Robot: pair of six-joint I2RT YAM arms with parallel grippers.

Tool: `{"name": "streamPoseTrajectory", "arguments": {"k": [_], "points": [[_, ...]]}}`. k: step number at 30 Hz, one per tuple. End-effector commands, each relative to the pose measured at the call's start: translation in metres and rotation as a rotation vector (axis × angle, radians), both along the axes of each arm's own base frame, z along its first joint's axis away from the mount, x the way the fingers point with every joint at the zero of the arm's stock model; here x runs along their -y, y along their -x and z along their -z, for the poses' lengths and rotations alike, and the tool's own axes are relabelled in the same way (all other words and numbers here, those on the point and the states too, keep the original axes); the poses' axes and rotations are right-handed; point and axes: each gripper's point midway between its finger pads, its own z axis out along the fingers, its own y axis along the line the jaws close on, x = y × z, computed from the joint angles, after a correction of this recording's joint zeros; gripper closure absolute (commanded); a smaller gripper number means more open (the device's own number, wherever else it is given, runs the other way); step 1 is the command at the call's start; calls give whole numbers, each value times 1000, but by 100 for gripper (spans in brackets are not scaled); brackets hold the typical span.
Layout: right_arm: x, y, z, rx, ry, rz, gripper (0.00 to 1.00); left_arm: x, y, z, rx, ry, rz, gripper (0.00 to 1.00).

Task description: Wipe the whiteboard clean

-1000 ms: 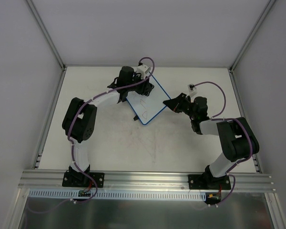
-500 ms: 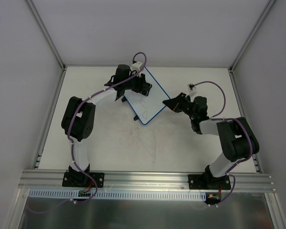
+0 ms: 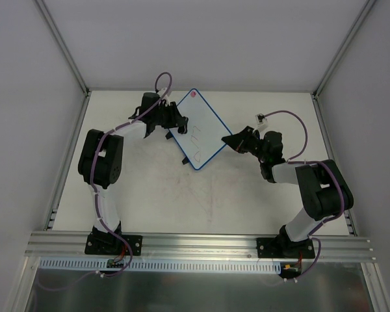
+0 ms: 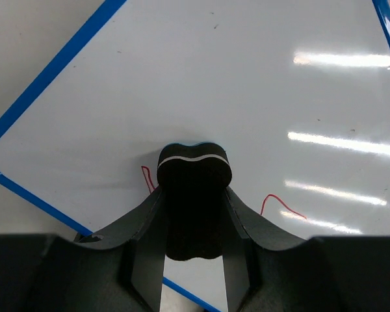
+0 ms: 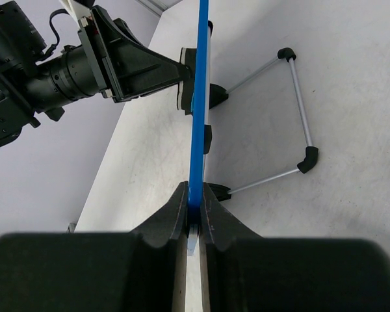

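Edgewise, the whiteboard sits clamped in the right hand.

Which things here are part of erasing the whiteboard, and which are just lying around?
In use: whiteboard; red marks on it; eraser in the left tool; right tool clamping the board's edge.
Idle: wire stand behind the board.

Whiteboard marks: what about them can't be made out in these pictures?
Left wrist: the red marks run behind the eraser, so their middle is hidden.
Top view: strokes on the whiteboard are too small to read.
Right wrist: the whiteboard is edge-on, its face unseen.
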Motion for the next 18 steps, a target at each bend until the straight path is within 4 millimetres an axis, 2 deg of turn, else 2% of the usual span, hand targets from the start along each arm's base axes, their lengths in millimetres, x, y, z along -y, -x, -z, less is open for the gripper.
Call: {"name": "streamPoseTrajectory", "arguments": {"k": [1, 9, 12, 14, 18], "points": [[-13, 5, -22, 112, 10, -79, 100, -30, 11, 58, -178, -72, -153, 96], [-13, 5, -20, 105, 7, -79, 100, -63, 9, 66, -214, -122, -332, 96], [-13, 4, -22, 107, 5, -77, 100, -73, 10, 70, -230, -140, -381, 100], [-13, 4, -21, 106, 6, -77, 100, -76, 9, 71, -241, -131, -396, 100], [-13, 4, -21, 107, 7, -79, 100, -69, 9, 78, -276, -106, -356, 100]]}}
